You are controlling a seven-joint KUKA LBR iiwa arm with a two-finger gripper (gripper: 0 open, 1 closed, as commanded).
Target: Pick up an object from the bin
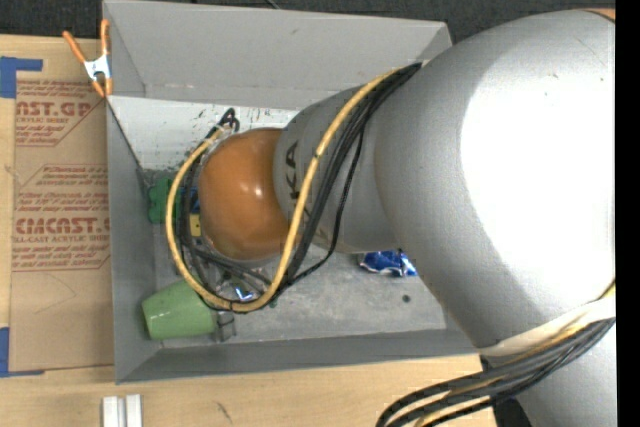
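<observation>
Your arm's orange dome wrist cover [240, 190] sat over the left half of the grey metal bin [270, 45]. I couldn't tell the gripper's state or hold beneath it. Likeliest target, my call: the pale green plastic cup [180, 312], lying on its side just below-left of the cover, long axis left-right. The blue-and-white crumpled wrapper [388, 263] lay well to the right.

A pale green cup [178, 312] lies on its side in the lower-left corner of the bin [270, 45].

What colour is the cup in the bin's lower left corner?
The cup is light green, seen best in the camera view.
</observation>
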